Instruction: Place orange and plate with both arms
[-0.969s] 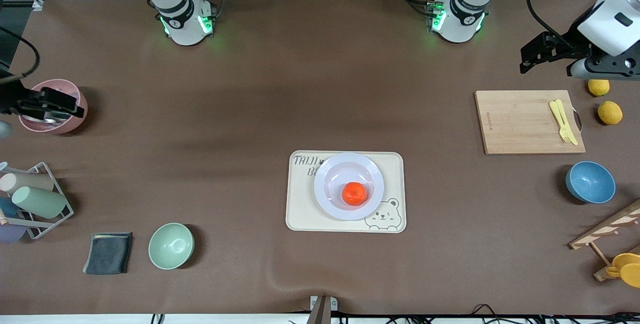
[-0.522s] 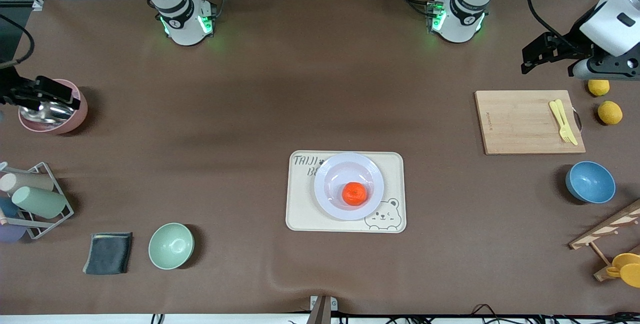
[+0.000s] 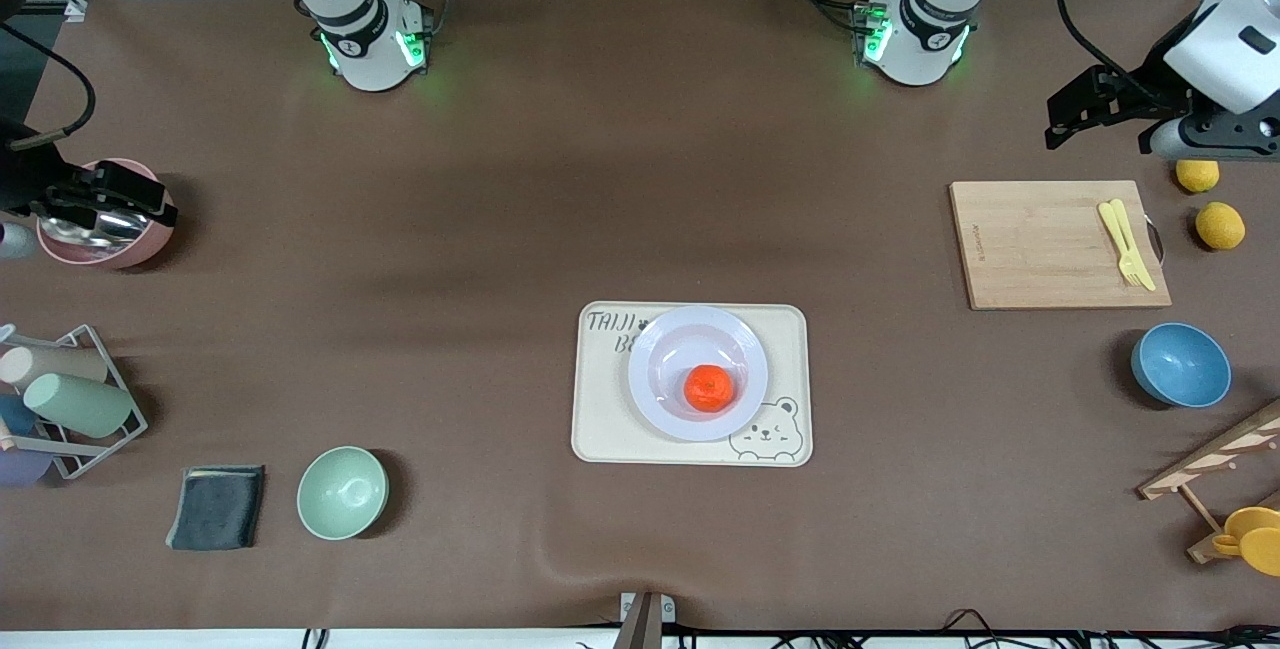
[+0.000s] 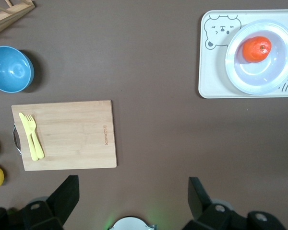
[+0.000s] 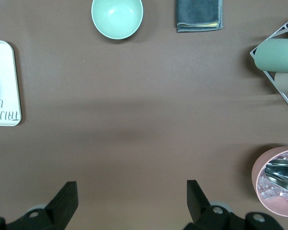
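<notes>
The orange [image 3: 710, 388] lies in the white plate [image 3: 655, 407], which stands on the cream bear tray [image 3: 610, 434] in the middle of the table. The left wrist view shows the orange [image 4: 257, 49] in the plate [image 4: 278, 76] too. My left gripper [image 3: 1085, 114] hangs open and empty over the left arm's end of the table, beside the cutting board; its own view shows the left gripper [image 4: 133, 186] over bare mat. My right gripper [image 3: 115, 201] hangs open and empty over the pink bowl [image 3: 140, 239] at the right arm's end; in its own view the right gripper [image 5: 130, 188] holds nothing.
A wooden cutting board [image 3: 1040, 249] carries a yellow fork and knife [image 3: 1127, 244], with two lemons [image 3: 1220, 225] and a blue bowl [image 3: 1181, 364] close by. A mint-green bowl [image 3: 342, 492], a grey cloth [image 3: 216, 506] and a cup rack [image 3: 75, 399] sit toward the right arm's end.
The right gripper has shifted a little above the pink bowl. The left gripper has barely drifted. The orange, plate and tray have not moved.
</notes>
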Controlling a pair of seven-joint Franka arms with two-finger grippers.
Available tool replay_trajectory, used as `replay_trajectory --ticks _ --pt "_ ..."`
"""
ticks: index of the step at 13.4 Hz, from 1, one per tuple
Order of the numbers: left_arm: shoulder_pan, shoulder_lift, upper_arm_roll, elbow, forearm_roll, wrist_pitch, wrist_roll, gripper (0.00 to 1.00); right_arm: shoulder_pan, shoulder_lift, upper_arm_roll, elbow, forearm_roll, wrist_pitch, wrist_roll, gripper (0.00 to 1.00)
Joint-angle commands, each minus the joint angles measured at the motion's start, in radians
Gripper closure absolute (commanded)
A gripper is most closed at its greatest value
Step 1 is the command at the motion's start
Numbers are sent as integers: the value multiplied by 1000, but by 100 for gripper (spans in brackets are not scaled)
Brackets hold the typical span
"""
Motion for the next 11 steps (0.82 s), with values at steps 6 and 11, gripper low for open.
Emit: replay_trajectory --ticks 6,11 --pt "11 -1 -4 3 -9 22 20 0 -26 -34 27 -53 -23 29 13 0" --pt "8 -4 -15 4 -9 22 20 0 -29 -34 27 -51 -22 27 13 0"
